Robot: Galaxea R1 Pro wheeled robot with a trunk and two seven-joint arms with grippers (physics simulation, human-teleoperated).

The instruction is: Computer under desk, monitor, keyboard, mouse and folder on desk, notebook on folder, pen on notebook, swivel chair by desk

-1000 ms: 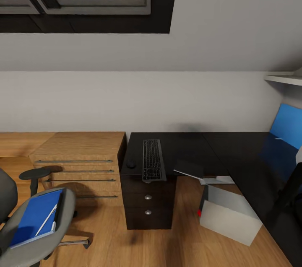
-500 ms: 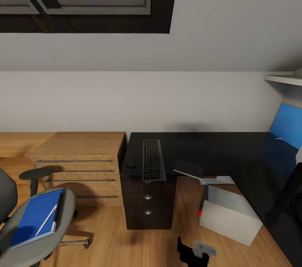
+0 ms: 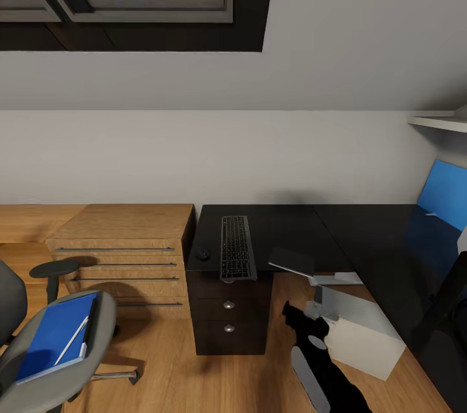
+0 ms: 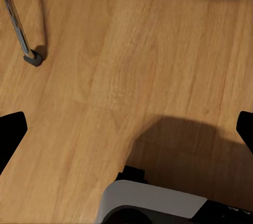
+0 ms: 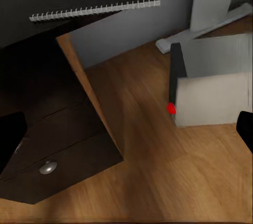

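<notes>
— So where is the folder (image 3: 53, 337)?
— On the seat of the swivel chair (image 3: 65, 379), near left of the scene. It is bright blue with white page edges, and the pen (image 3: 72, 340), a thin pale stick, lies slantwise on top of it.
— And what sits around it?
— A light oak cabinet (image 3: 123, 251) stands just beyond the chair, against the black desk (image 3: 285, 231). On the desk lie the keyboard (image 3: 236, 247), running near to far, the small dark mouse (image 3: 203, 254) just left of it, and the dark notebook (image 3: 293, 261) at the near edge, right of the keyboard.
— Anything under the desk?
— The computer (image 3: 360, 332), a pale box with a red light at its lower corner, tilted on the wood floor (image 3: 194, 380). The desk's drawers (image 5: 52, 155) with round silver knobs stand left of it.
— And the claws?
— The right gripper (image 3: 299, 314) hangs between the drawers and the computer, fingers spread wide, holding nothing. The left gripper (image 4: 126, 129) is likewise spread wide and empty above bare floor, near the chair's castors (image 4: 32, 58).
</notes>
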